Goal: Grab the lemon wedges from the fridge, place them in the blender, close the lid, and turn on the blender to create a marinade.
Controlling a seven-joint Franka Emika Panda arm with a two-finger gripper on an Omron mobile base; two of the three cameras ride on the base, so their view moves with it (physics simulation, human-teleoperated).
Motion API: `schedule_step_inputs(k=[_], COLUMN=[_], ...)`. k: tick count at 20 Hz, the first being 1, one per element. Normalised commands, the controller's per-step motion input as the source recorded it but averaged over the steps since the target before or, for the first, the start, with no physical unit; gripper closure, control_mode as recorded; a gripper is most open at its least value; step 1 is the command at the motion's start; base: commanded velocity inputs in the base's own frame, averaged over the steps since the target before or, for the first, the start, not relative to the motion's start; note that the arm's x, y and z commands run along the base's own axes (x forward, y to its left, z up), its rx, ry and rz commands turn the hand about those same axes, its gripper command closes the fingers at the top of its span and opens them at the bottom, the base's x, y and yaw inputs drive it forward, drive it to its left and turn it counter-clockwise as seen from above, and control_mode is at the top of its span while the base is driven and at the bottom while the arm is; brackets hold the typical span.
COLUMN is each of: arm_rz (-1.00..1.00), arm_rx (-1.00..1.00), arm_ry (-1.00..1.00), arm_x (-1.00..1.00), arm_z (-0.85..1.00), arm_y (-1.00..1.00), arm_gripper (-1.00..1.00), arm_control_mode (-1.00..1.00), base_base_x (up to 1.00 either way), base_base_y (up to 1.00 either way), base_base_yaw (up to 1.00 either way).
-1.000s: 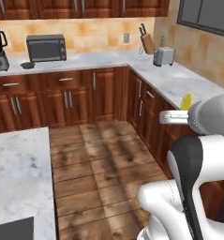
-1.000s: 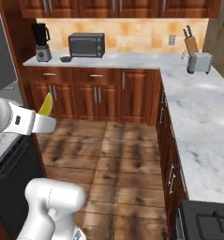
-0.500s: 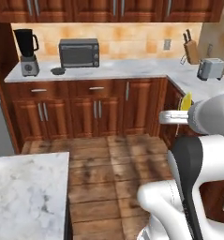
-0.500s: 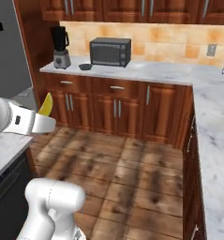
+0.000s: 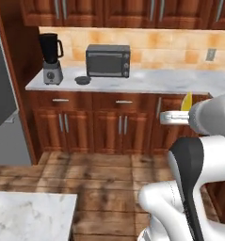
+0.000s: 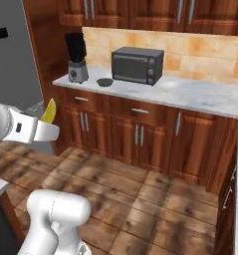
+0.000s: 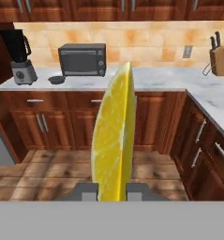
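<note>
**Lemon wedge in the grip, blender up ahead**

The two-finger gripper [image 7: 111,191] is pinching a bright yellow lemon wedge [image 7: 113,150], and in the hand view the wedge is standing upright between the dark finger tips, jaws narrowed against its sides. In the left base view the wedge [image 5: 186,101] is poking up at three o'clock, just above the gripper [image 5: 172,116]; in the right base view it [image 6: 50,110] is sitting at nine o'clock.

The tall dark translucent blender [image 5: 51,57] on its grey base is standing at eleven o'clock on the pale marble counter [image 5: 147,82]. Just beside it a small dark round lid [image 5: 83,80] is lying flat, with the dark grey toaster oven [image 5: 108,60] next along.

The grey fridge [image 5: 2,89] is showing at nine o'clock.
</note>
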Motion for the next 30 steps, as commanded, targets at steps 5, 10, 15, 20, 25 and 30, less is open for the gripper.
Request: schedule_step_inputs(k=[5,10,15,20,25,30], arm_rz=[0.0,0.0,0.0,0.0,0.0,0.0], arm_rx=[0.0,0.0,0.0,0.0,0.0,0.0], arm_ry=[0.0,0.0,0.0,0.0,0.0,0.0], arm_x=[0.0,0.0,0.0,0.0,0.0,0.0], arm_z=[0.0,0.0,0.0,0.0,0.0,0.0], arm_y=[0.0,0.0,0.0,0.0,0.0,0.0], arm_gripper=[1.0,1.0,1.0,1.0,1.0,1.0], arm_control_mode=[1.0,1.0,1.0,1.0,1.0,1.0], base_base_x=[1.0,1.0,1.0,1.0,1.0,1.0], base_base_y=[-0.16,-0.12,-0.05,0.06,0.39,0.62], base_base_yaw=[0.32,0.3,0.24,0.15,0.0,0.0])
